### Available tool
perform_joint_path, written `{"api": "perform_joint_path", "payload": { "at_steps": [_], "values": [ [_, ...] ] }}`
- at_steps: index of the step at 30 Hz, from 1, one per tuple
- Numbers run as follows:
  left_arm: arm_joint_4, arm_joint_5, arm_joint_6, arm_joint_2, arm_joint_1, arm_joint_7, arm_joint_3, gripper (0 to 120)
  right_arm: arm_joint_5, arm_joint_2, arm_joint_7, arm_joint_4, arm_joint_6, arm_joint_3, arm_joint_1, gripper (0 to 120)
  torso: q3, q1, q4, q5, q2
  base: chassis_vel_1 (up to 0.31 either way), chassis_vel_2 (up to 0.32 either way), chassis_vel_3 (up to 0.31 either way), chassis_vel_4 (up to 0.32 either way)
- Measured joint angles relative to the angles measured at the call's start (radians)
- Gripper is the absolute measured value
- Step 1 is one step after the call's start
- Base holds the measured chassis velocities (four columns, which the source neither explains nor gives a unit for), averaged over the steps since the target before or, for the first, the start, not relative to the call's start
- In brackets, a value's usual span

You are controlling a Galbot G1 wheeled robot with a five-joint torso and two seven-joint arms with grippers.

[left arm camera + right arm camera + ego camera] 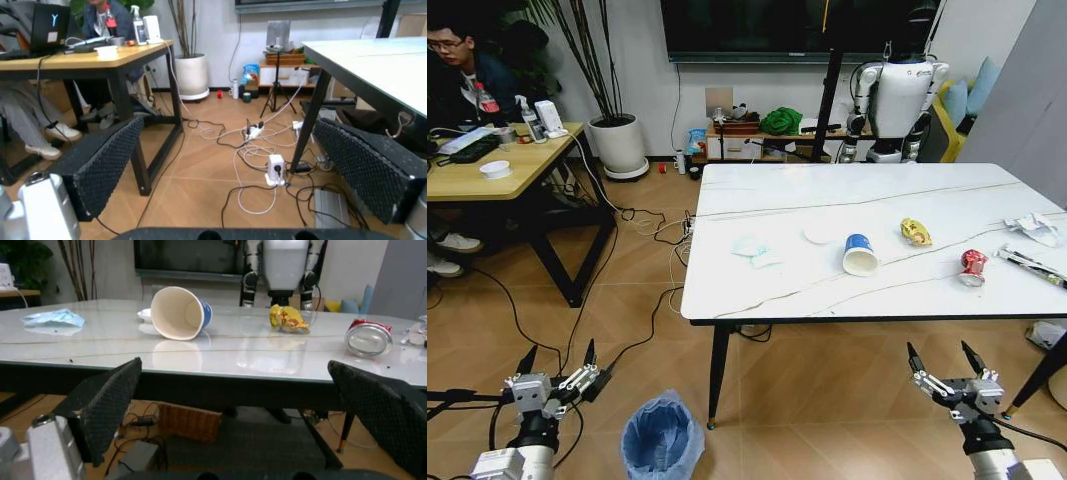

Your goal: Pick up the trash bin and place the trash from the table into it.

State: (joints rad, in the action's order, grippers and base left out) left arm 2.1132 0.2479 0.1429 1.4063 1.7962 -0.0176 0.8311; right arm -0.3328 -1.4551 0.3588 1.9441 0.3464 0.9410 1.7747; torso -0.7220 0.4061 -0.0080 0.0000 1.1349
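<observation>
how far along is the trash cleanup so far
Nothing is done yet. The small round blue-bagged trash bin stands on the floor, ungrasped. Both end effectors, left and right, hang open, holding nothing. The blue-and-white paper cup, crushed red can and yellow wrapper lie on the marble-look table.

**Open floor at the near edge, cables to the left**

The trash bin (661,437) stands on bare floor just off the table's (757,300) near left corner, its mouth open upward with nothing above it. The table's black leg (717,375) rises just beside it. The left gripper (558,360), jaws spread, hangs over free floor beside the bin; black cables (637,335) trail across the floor behind it, with a power strip (275,170) and white cords under the table's left edge. The right gripper (945,360), also spread, faces the table's dark near edge, below the top. Above, wide gaps separate the paper cup (860,254), yellow wrapper (915,232) and red can (973,267)
</observation>
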Motion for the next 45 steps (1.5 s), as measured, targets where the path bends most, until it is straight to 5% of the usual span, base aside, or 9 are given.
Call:
{"api": "perform_joint_path", "payload": {
  "at_steps": [38, 45],
  "values": [
    [0.019, 0.050, 0.008, -0.008, 0.021, 0.025, -0.013, 100, 0.017, -0.021, 0.000, -0.004, 0.011, -0.001, 0.003, 100, 0.000, 0.000, 0.0001, -0.0001, 0.000, 0.000, 0.000, 0.000, 0.000],
    [0.020, 0.057, 0.009, -0.011, 0.021, 0.015, -0.018, 100, 0.017, -0.025, 0.000, -0.005, 0.015, -0.001, 0.001, 100, 0.014, -0.013, 0.0000, 0.0000, -0.027, 0.000, 0.000, 0.000, 0.000]
  ]
}}
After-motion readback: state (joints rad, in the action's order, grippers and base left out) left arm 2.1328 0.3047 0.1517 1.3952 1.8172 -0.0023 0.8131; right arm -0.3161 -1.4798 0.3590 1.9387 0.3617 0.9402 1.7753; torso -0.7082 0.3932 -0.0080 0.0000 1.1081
